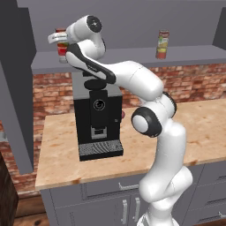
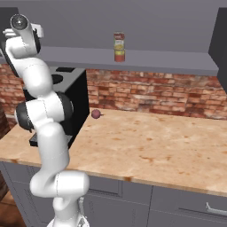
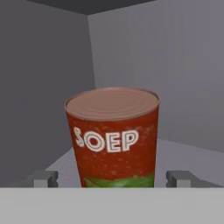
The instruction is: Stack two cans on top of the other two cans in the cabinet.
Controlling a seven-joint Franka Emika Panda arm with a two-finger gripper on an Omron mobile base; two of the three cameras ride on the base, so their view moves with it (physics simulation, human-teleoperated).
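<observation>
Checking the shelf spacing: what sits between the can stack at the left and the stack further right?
Nothing: in the left base view the cabinet shelf is bare between the left stack and right stack.

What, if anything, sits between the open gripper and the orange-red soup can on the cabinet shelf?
Nothing visible. In the hand view the orange-red can stands upright, straight ahead of the gripper, one fingertip on each side of it, open shelf between.

Even, soft rendered light with no glare. The table point(image 2: 168, 142) is brightly lit; the cabinet point(image 3: 48, 87) interior is dimmer, with faint shading in its corner. All views are slightly soft and low-resolution, without edge distortion.
</observation>
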